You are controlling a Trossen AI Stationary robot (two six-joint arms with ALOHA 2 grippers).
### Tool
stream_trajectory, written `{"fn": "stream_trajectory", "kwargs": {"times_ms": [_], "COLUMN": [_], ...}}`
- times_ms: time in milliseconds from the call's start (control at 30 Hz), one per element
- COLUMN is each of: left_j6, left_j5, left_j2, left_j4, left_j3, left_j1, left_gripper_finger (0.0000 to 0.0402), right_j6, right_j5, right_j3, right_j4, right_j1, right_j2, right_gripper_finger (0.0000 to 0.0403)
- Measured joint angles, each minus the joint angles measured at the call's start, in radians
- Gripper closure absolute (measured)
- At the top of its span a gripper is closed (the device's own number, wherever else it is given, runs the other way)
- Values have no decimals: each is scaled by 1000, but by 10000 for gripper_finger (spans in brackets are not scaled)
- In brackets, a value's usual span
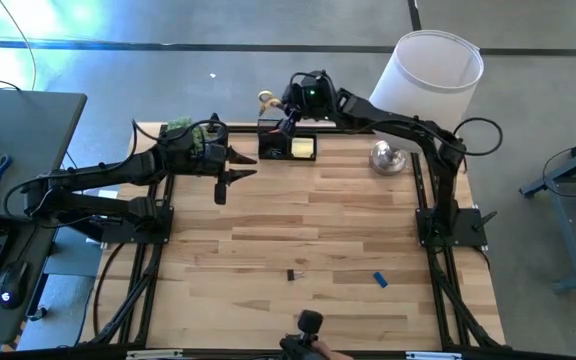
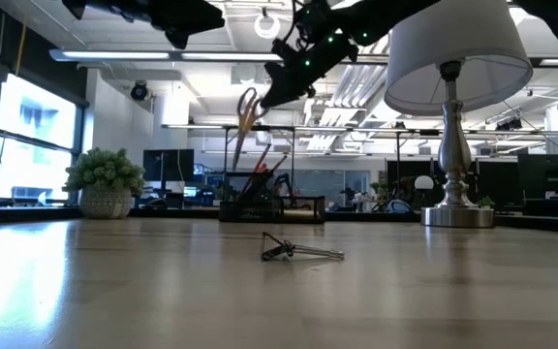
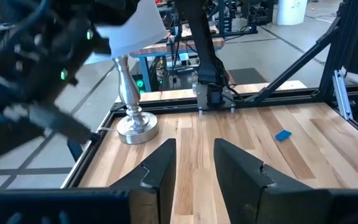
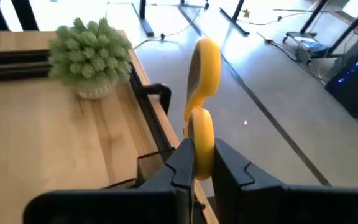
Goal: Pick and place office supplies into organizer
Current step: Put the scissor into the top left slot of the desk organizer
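Scissor blades hidden behind the right hand [image 4: 194, 165]; organizer [image 1: 286, 143] contents indistinct from above. Right arm reaches over the organizer at the tabletop [image 1: 328, 250] far edge, hand clamped on yellow-handled scissors [image 4: 201, 93], handles up. Left hand [image 3: 194, 165] hovers beside the plant [image 1: 180, 128], fingers parted, empty. Blue block [image 1: 379, 280] lies near the front.

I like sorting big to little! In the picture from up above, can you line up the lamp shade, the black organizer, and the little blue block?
1. Lamp shade, by far the biggest.
2. Organizer, middle-sized.
3. Blue block, tiny.
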Motion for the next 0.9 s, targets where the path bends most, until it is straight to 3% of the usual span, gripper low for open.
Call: {"fn": "stream_trajectory", "kwargs": {"times_ms": [267,900], "left_j6": [8,8], "left_j5": [-10,-25], "left_j2": [0,-114], "left_j4": [-17,-100], "left_j3": [0,0], "left_j1": [0,0], "left_gripper_finger": [305,305], "right_j6": [11,25], "right_j5": [-39,-61], "right_j3": [0,-1], "right_j4": [-88,-212], "right_j1": [11,18], "right_j2": [-85,-81], "right_gripper_finger": [388,388]}}
